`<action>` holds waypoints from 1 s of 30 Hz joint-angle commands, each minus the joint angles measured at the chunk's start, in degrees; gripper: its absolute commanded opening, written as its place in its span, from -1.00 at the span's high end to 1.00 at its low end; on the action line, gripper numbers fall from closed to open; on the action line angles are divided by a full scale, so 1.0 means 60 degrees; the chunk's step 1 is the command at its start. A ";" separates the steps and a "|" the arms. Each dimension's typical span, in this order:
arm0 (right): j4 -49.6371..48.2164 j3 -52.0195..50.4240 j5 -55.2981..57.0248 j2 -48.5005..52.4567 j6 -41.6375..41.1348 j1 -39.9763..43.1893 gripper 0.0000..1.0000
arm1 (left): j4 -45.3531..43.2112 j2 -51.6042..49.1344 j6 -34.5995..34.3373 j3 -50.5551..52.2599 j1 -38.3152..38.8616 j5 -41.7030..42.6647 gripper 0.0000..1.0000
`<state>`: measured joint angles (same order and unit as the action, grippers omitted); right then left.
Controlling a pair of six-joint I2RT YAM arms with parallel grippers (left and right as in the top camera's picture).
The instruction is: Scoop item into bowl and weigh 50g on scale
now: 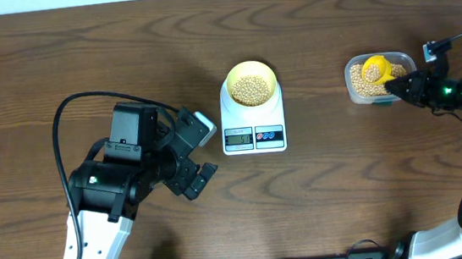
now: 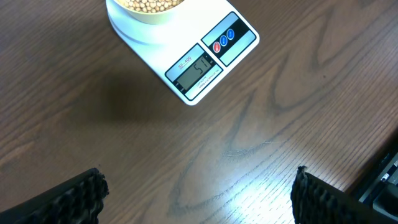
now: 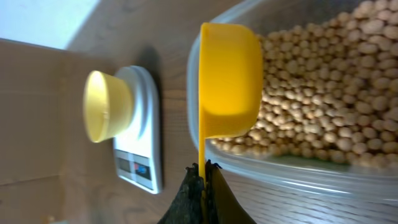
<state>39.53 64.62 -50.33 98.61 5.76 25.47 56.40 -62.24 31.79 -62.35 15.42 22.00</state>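
Dark brown wood-grain worktop [image 1: 80, 59] carries all items. Left arm sits at the near left; left claw [image 2: 199, 200] hangs over bare wood with its fingers wide apart, holding nothing, pointed toward the scale and well short of it. Right arm reaches in from the far right edge; right claw [image 3: 204, 182] is pressed together on the thin handle of the scoop. White digital kitchen scale [image 1: 254, 136] stands at centre, display and three coloured buttons on the near edge; digits are lit but not clearly legible. Clear rectangular plastic tub [image 3: 292, 171] stands to the right of the scale, apart from it. Small round pale-yellow bowl [image 3: 109, 106] sits upright on the scale's far end. Bright yellow plastic scoop [image 3: 229, 81] is inside the tub's outline, cup toward the scale; contact with the contents cannot be told. Small round tan-beige beans [image 3: 323, 93] fill the tub; more lie in the bowl and in the scoop's cup.
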 commanded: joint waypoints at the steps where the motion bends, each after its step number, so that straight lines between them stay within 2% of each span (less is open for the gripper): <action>1: -0.0040 0.0029 0.1242 -0.0521 0.0350 -0.0197 0.97 | 0.0018 0.0029 0.0095 -0.0087 -0.0040 0.0080 -0.93; 11: -0.0026 0.0033 0.4459 -0.2495 0.0393 -0.1020 0.98 | 0.0018 0.0029 0.0095 -0.0087 -0.0040 0.0080 -0.94; 16: 0.0062 0.0029 0.6131 -0.2503 0.0521 -0.2135 0.98 | 0.0018 0.0029 0.0095 -0.0087 -0.0040 0.0080 -0.94; 23: 0.0058 0.0029 0.9439 -0.2503 0.0521 -0.3537 0.98 | 0.0018 0.0029 0.0095 -0.0087 -0.0040 0.0080 -0.94; 30: -0.0066 0.0029 1.1457 -0.2506 0.0521 -0.4153 0.98 | 0.0018 0.0029 0.0095 -0.0087 -0.0040 0.0080 -0.93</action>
<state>39.79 64.60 8.69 83.74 8.21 2.35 56.42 -62.24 31.79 -62.35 15.42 21.98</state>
